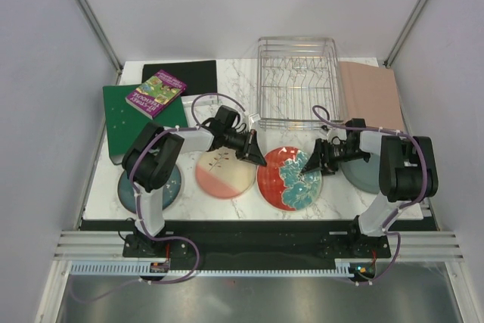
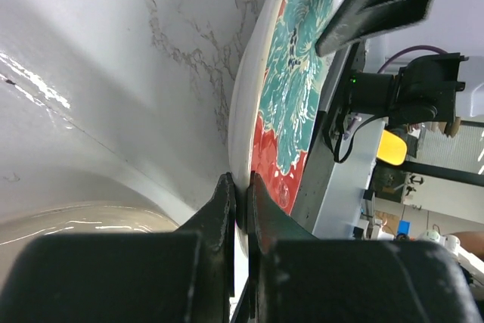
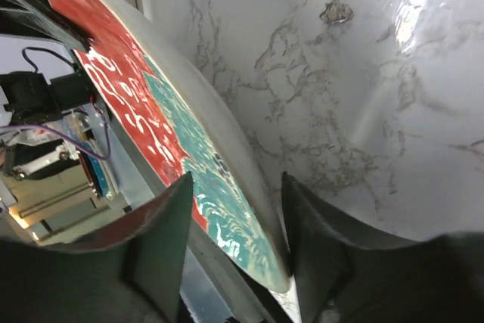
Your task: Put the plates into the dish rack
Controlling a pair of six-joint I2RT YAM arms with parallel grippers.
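The red plate with teal flowers [image 1: 289,178] lies at the front middle of the marble table. My left gripper [image 1: 257,155] is shut on its left rim, seen edge-on in the left wrist view [image 2: 240,194]. My right gripper [image 1: 311,163] is open, its fingers straddling the right rim of the red plate [image 3: 151,134] without closing on it. The cream-and-pink plate [image 1: 224,172] lies left of it. The teal-blue plate [image 1: 150,185] is partly hidden under the left arm. The grey-green plate [image 1: 368,172] sits under the right arm. The wire dish rack [image 1: 297,81] stands empty at the back.
A green binder [image 1: 140,115] with a purple book [image 1: 155,93] on it lies at the back left. A black mat [image 1: 178,73] is behind them. A tan board [image 1: 370,92] lies right of the rack. Grey walls close in both sides.
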